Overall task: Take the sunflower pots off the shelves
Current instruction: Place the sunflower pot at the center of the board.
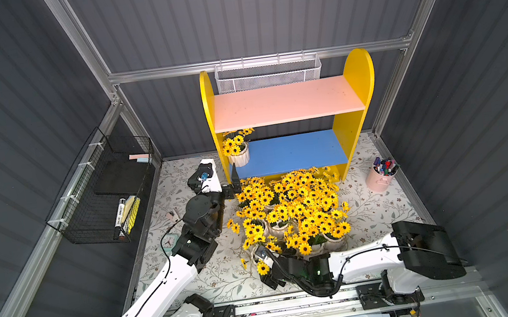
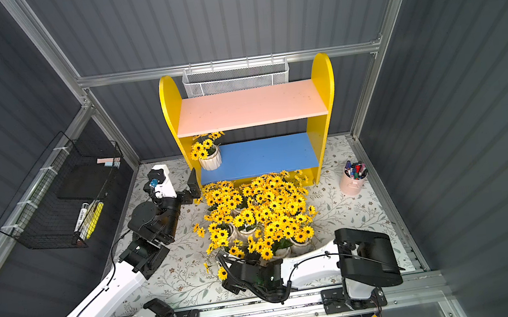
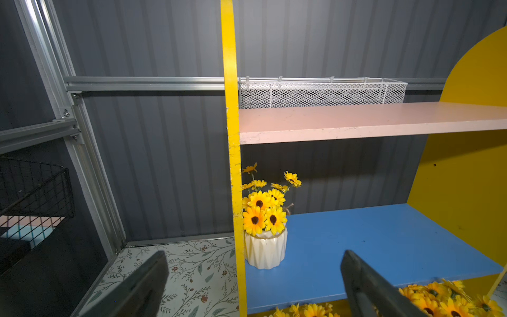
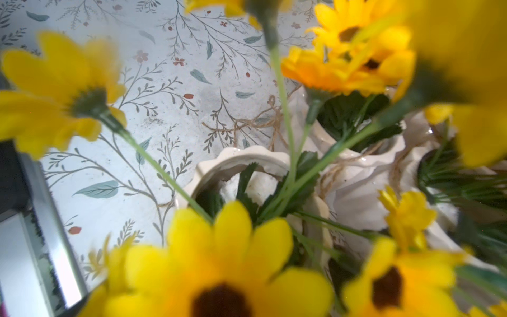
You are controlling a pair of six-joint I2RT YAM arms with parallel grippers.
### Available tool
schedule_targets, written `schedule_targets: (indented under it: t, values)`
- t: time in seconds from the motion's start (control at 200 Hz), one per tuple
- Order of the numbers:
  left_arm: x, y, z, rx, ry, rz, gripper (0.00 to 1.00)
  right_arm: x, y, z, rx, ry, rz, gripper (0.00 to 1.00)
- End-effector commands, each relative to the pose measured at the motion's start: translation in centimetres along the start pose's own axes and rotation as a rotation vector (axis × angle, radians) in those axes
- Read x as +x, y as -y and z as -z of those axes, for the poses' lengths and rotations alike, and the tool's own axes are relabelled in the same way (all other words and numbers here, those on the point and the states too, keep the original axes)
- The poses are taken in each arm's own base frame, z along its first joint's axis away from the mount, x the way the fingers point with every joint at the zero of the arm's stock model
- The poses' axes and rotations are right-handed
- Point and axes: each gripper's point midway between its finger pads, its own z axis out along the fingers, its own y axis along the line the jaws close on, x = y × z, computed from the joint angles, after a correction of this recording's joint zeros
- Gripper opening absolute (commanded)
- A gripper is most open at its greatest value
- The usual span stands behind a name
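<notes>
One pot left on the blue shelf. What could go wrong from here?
1. The last pot sits right beside the yellow panel, which lines up between the open left gripper's fingers; one may hit it.
2. The right gripper is buried among the table pots' flowers; pulling out may tip one.

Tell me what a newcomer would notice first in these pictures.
A dense crowd of small white ribbed pots of yellow dark-centred sunflowers covers the floral tabletop in front of the yellow-sided two-tier shelf. One lone sunflower pot stands at the end of its blue lower board, and the open left gripper faces it. The pink upper board is bare.
</notes>
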Motion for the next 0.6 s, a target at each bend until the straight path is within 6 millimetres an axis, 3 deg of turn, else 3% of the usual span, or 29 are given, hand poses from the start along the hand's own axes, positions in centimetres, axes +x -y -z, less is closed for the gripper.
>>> schedule_targets:
  t: [0.0, 0.15, 0.29, 0.36, 0.39, 0.51, 0.595]
  values:
    - [-1.0, 0.5, 0.0, 0.035, 0.018, 0.002, 0.99, 2.9, 0.3, 1.5, -0.027, -0.153, 0.041, 0.99]
    - [-1.1, 0.9, -0.1, 0.054, 0.012, 0.004, 0.99, 1.6, 1.0, 4.3, -0.052, -0.138, 0.030, 0.99]
    - [-1.5, 1.4, -0.1, 0.082, 0.015, 0.019, 0.99, -2.1, 1.9, 7.9, -0.088, -0.033, 0.018, 0.99]
    - [-1.4, 1.8, -0.4, 0.100, -0.002, 0.037, 0.99, -3.3, 3.2, 9.0, -0.029, -0.020, 0.018, 0.99]
    - [-1.2, 2.1, -0.6, 0.110, -0.014, 0.043, 0.99, -4.3, 4.0, 10.2, -0.014, 0.014, 0.012, 0.99]
    - [0.0, 2.9, -2.3, 0.103, -0.088, 0.093, 0.99, -6.0, 8.4, 12.0, 0.130, 0.077, -0.016, 0.99]
    - [1.9, 3.1, -4.0, 0.059, -0.165, 0.127, 0.99, -6.1, 13.7, 13.0, 0.252, 0.088, -0.132, 0.99]
